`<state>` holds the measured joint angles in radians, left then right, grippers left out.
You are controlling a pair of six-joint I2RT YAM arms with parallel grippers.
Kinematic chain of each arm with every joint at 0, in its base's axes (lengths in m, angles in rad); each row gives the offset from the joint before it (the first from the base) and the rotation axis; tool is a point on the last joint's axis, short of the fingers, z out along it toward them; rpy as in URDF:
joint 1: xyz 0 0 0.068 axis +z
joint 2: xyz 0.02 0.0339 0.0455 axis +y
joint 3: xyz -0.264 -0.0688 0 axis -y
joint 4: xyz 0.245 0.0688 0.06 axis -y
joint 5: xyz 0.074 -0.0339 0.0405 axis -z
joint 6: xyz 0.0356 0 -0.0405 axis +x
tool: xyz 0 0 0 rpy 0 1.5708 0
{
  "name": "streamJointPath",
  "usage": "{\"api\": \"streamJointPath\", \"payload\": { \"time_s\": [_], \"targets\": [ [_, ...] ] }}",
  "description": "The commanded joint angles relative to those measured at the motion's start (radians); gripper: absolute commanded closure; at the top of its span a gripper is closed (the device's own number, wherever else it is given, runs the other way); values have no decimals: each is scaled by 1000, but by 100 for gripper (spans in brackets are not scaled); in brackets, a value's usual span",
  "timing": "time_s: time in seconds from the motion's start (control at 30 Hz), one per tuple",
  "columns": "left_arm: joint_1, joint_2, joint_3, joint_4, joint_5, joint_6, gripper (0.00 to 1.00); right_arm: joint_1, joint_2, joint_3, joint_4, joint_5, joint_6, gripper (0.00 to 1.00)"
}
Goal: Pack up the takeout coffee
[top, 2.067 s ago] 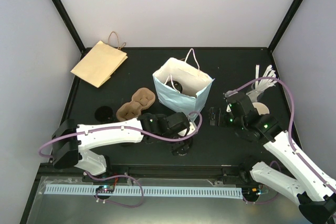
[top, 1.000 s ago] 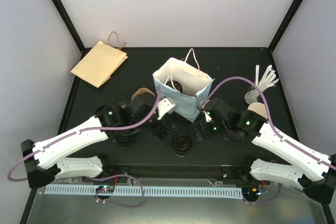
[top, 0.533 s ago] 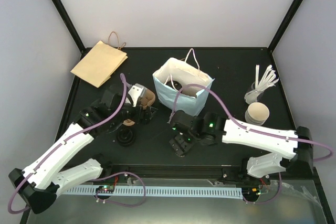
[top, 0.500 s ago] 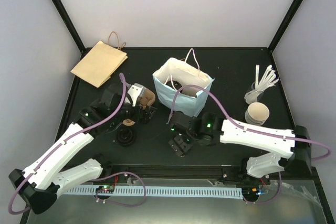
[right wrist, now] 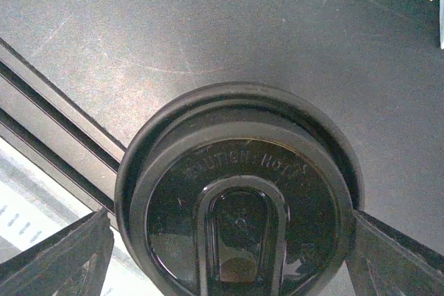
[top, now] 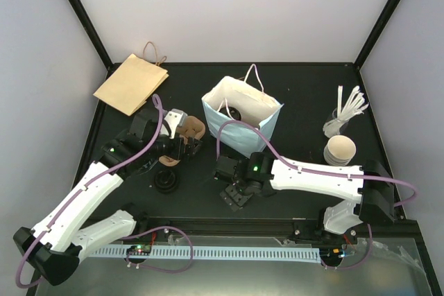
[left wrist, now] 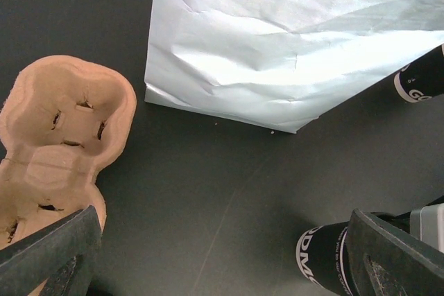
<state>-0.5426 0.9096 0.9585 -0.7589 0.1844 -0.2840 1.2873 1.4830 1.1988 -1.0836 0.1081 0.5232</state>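
Note:
The takeout coffee's black lid fills the right wrist view, seen from straight above; the cup under it is hidden. My right gripper is open and straddles the lid, one finger close on each side. In the top view the right gripper covers the cup near the table's front edge. My left gripper stands open over bare table between the brown cardboard cup carrier and the white paper bag, with nothing between its fingers.
The white bag stands open at the table's middle with a dark round thing inside. A flat brown bag lies back left. Loose black lids sit front left. Stacked cups and stirrers stand at the right.
My right gripper has slid left and down over the lidded cup, and its fingers have drawn in a little. The left gripper has shifted slightly towards the carrier.

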Motion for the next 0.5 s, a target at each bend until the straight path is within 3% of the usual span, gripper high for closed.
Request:
{"api": "streamJointPath", "payload": {
  "time_s": [0.0, 0.47],
  "targets": [
    [13, -5, 8, -18, 23, 17, 1, 7, 9, 34, -15, 16, 9, 9],
    [29, -17, 12, -38, 9, 30, 1, 7, 48, 53, -37, 40, 14, 19]
  ]
}}
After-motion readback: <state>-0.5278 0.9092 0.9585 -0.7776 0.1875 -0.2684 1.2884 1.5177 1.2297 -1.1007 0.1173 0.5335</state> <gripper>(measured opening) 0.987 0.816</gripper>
